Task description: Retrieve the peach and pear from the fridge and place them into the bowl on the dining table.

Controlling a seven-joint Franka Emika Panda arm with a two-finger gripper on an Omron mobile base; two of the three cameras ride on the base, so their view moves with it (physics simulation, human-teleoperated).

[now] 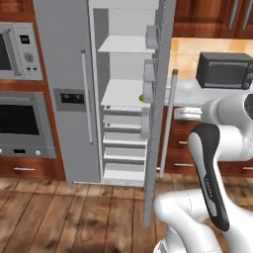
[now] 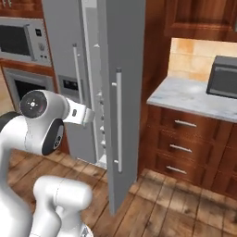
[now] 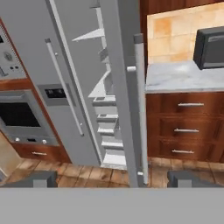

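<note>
The fridge stands left of centre in the left base view, its left door shut and its right door swung out edge-on toward the camera, so the white shelves show through the gap. A small yellow-green spot, the pear, sits at the right end of the middle shelf, just beside the door bins (too small to make out its shape). The peach cannot be picked out on any shelf.

In the hand view the gripper sits at the bottom centre, its two dark fingertips spread wide apart with nothing between them; the open door's long bar handle rises between and beyond them.

A black microwave rests on the grey counter at the right of the left base view, and a steel wall oven fills the left edge
</note>
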